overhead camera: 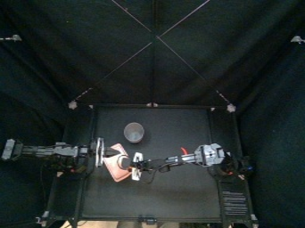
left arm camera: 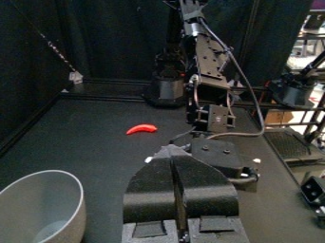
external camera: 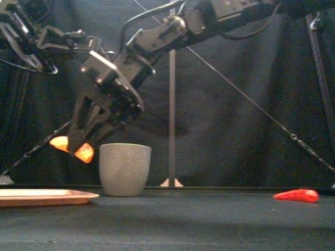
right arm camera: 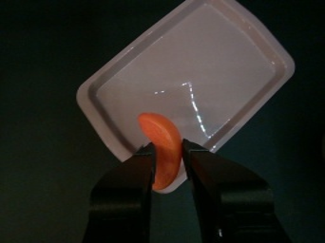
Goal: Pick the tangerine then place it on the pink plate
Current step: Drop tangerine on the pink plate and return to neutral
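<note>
With the pick done, the right gripper (right arm camera: 172, 161), jaws clamped on the tangerine (right arm camera: 155, 133), hangs over the pink plate (right arm camera: 216, 66) directly beneath it, leaving only lowering and release, while the left gripper (left arm camera: 181, 169) rests aside, jaws together.

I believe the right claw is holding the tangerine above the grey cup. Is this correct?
Not quite: the right claw holds the tangerine above the pink plate, as the right wrist view shows. The grey cup stands on the table, apart from the plate.
</note>
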Controlling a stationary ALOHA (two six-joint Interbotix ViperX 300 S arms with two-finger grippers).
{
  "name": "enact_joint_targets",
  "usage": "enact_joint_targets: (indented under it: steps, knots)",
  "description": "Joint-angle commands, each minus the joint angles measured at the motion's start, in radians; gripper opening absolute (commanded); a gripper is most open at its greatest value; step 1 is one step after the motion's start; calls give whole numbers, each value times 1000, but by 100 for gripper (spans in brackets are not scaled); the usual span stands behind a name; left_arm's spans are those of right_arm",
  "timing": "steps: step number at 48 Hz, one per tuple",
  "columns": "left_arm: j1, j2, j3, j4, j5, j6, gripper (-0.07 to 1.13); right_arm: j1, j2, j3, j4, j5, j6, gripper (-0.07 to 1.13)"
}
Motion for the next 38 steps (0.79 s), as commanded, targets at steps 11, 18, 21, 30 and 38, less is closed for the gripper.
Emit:
enact_joint_targets:
  steps: [11,18,21,30,38]
  knots:
    - [3,3,-9,0,-9,0,11,-9,5,-57,-15,-6,12,81]
    - [5,2,-14,-2,-18,3,11,-11,9,-55,-23,-5,14,90]
    - [5,2,-18,0,-28,6,11,-11,2,-51,-26,-2,8,89]
    - [14,0,-25,3,-51,6,11,0,-60,8,-46,2,-3,90]
    - [28,-8,-25,3,-54,6,11,28,-161,147,-72,-14,14,90]
